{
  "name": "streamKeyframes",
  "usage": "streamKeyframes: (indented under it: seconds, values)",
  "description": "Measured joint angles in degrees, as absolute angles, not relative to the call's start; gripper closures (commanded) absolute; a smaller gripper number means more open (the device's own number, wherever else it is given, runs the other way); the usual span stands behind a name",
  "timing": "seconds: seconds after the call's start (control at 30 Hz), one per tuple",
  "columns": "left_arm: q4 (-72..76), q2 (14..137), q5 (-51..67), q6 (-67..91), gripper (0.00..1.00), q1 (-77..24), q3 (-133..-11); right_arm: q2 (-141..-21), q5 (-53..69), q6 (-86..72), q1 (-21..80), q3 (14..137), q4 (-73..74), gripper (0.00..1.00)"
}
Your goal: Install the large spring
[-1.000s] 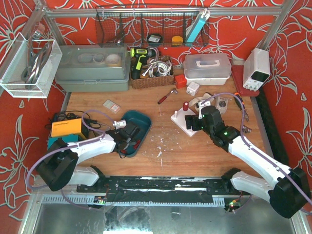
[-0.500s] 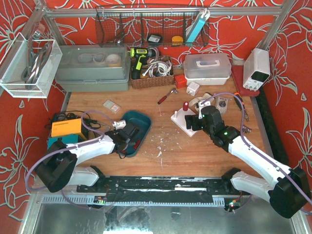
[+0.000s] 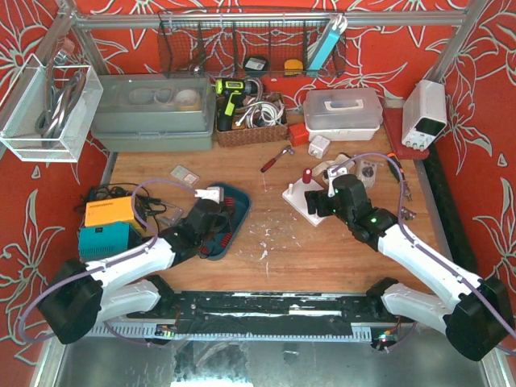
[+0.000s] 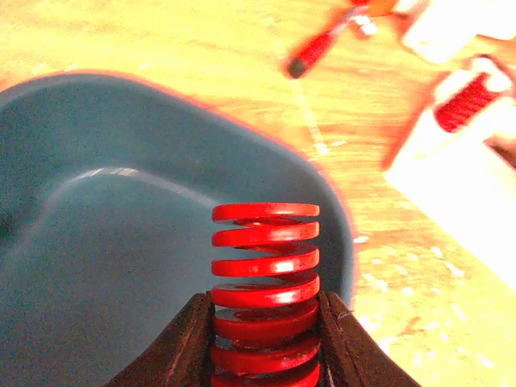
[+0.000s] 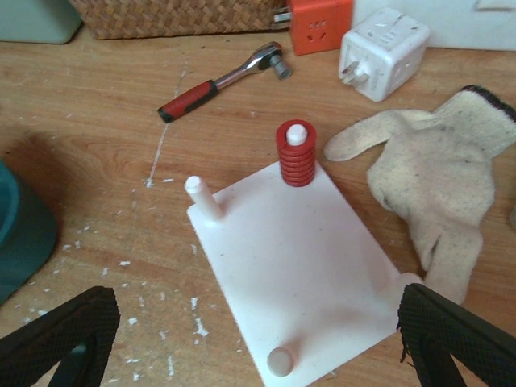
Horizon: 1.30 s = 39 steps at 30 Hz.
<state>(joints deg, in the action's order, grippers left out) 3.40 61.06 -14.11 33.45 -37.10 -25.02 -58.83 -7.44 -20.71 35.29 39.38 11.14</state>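
My left gripper (image 4: 264, 300) is shut on the large red spring (image 4: 266, 250), which sticks out past the fingertips above the teal tray (image 4: 97, 242). In the top view this gripper (image 3: 211, 214) hovers over the tray (image 3: 239, 194) at left centre. A white plate (image 5: 298, 258) with upright white pegs lies on the table. Its far peg carries a small red spring (image 5: 297, 155); a bare peg (image 5: 201, 196) stands at its left corner and another (image 5: 279, 361) at its near corner. My right gripper (image 5: 258, 347) is open and empty well above the plate's near side, as the top view (image 3: 322, 203) also shows.
A ratchet wrench (image 5: 222, 81) lies beyond the plate, and a cloth glove (image 5: 439, 177) lies to its right. A white plug cube (image 5: 383, 52), an orange cube (image 5: 321, 22) and a wicker basket (image 5: 177, 16) sit further back. An orange box (image 3: 110, 211) is left of the tray.
My left arm has shifted: its wrist has drawn up and back over the tray and its elbow has dropped toward the near edge. The right arm has not moved.
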Motion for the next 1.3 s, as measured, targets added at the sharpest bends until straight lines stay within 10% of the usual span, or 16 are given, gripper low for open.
streamKeyframes:
  seconds: [0.57,1.3]
  values:
    - [47.42,58.94,-4.38,4.27,0.93,-47.31,-4.71,-65.8,18.57,-23.24,43.33,49.93,16.49,0.18]
    - [57.12,52.14,2.96,-2.74,0.94,-48.45,-0.43,-77.52,30.68,-28.12,51.83,54.74,9.87,0.38]
